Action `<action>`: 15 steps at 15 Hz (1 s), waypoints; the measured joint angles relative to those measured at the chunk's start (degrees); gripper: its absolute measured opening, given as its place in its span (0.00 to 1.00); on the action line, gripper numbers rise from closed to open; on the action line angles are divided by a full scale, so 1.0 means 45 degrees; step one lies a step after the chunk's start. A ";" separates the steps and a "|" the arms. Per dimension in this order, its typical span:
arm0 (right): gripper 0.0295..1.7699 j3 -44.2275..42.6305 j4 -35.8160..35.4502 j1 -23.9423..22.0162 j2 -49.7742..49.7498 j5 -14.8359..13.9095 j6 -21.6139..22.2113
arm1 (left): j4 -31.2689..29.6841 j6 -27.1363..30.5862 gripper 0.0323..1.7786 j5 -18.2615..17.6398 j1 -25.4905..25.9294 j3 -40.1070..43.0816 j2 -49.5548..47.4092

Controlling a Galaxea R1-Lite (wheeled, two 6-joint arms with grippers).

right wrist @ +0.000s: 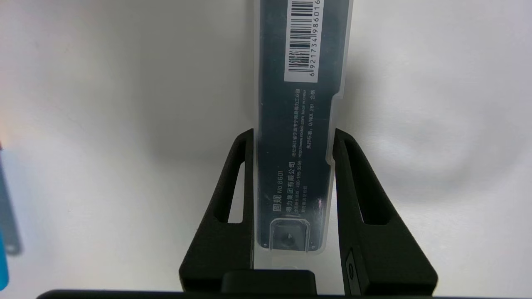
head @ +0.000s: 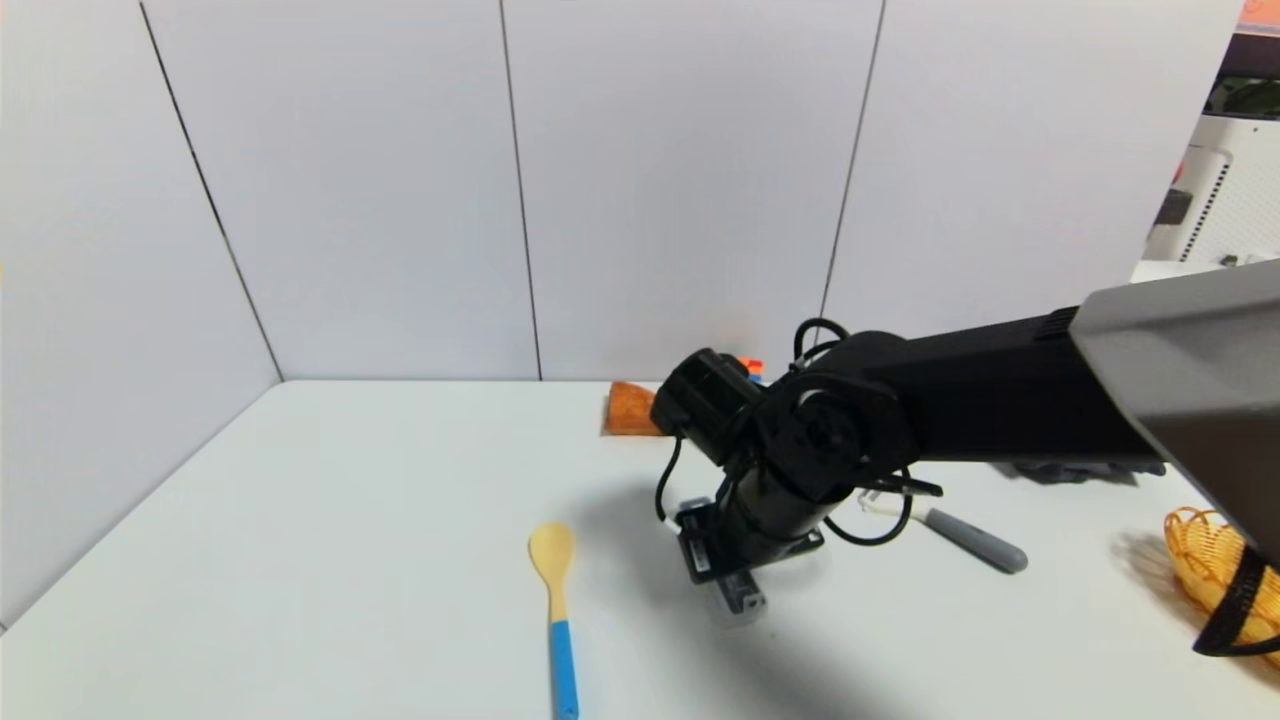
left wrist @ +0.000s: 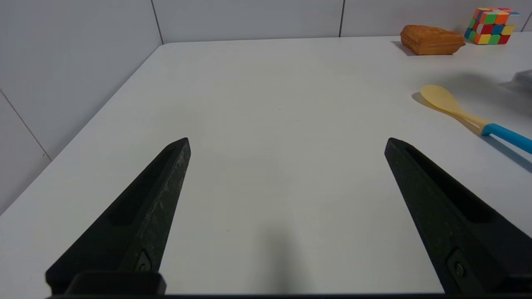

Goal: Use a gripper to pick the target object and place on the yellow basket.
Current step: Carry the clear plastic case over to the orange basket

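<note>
- Head view: the right arm is reaching over the middle of the white worktop [head: 300, 560], its right gripper [head: 735, 585] pointing down onto the grey case [head: 738, 597], which is lying near the middle of the worktop. A wooden spoon with a blue handle [head: 556, 610] is lying toward the near edge, a grey-handled peeler [head: 965, 540] is resting toward the right edge, and the yellow basket [head: 1200, 555] is sitting at the right edge, well apart from the case. A piece of bread [head: 630, 408] is sitting by the far edge.
- Left wrist view: the left gripper [left wrist: 286, 174] is hovering over bare worktop with its fingers spread wide, holding nothing. A colourful puzzle cube [left wrist: 490, 25] is standing beside the bread at the far edge.
- Right wrist view: the black fingers [right wrist: 224, 216] are pinching the case from both long sides, near the end away from its white barcode label [right wrist: 302, 39].
</note>
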 joint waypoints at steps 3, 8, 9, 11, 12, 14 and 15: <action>0.29 -0.0271 -0.0019 -0.0325 -0.0769 -0.0363 -0.0496 | 0.0000 -0.0005 0.95 0.0005 0.0000 0.0000 0.0000; 0.29 -0.0314 -0.0005 -0.3018 -0.2314 0.0019 -0.4418 | 0.0000 -0.0005 0.95 -0.0005 0.0000 0.0000 0.0000; 0.29 -0.0198 0.0005 -0.3793 -0.2633 0.0244 -0.5399 | 0.0000 -0.0005 0.95 0.0000 0.0000 0.0000 0.0000; 0.29 0.0146 0.0000 -0.5505 -0.3221 0.0647 -0.7442 | 0.0000 -0.0005 0.95 0.0000 0.0000 0.0000 0.0000; 0.29 0.0385 0.0000 -0.6466 -0.3497 0.0815 -0.8501 | 0.0005 -0.0005 0.95 0.0000 0.0000 0.0000 0.0000; 0.29 0.0856 0.0000 -0.8295 -0.3961 0.1157 -1.0376 | 0.0000 -0.0005 0.95 -0.0005 0.0000 0.0000 0.0000; 0.29 0.1084 0.0000 -0.9127 -0.4158 0.1298 -1.1183 | 0.0000 0.0000 0.95 0.0000 0.0000 0.0000 0.0000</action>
